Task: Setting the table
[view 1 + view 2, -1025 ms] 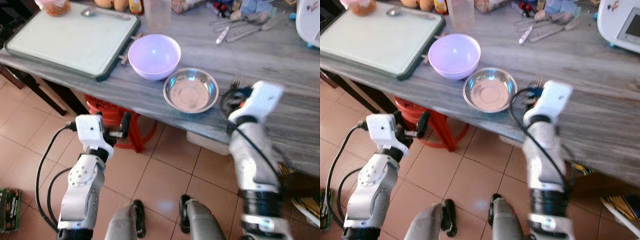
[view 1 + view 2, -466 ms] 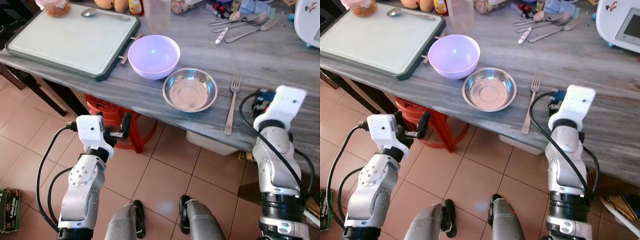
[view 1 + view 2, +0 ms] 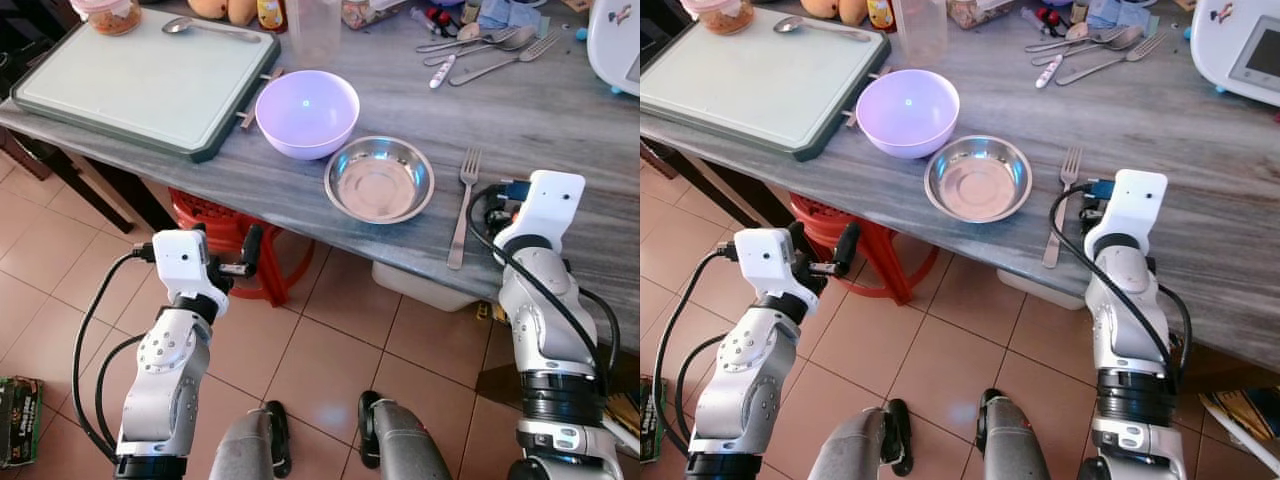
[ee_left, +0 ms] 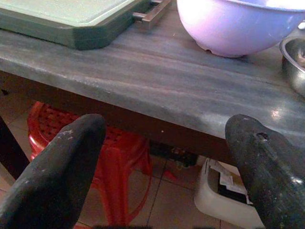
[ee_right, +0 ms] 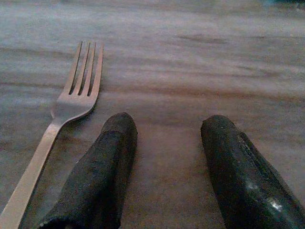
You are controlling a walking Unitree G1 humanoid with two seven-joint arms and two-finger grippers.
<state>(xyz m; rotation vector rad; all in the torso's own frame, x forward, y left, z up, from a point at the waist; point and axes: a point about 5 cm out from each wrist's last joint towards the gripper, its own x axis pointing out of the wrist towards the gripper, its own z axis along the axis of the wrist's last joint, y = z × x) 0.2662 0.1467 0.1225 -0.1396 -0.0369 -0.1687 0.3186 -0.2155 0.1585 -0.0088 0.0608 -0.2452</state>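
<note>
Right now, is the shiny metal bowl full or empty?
Empty. The metal bowl sits upright on the table with its bare, shiny bottom showing and nothing inside it.

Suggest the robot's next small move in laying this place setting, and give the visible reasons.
Probably move the right gripper left, closer to the fork on the table. Its fingers are open and empty, and the fork lies flat beside the steel bowl, apart from them. More cutlery lies at the far edge.
</note>
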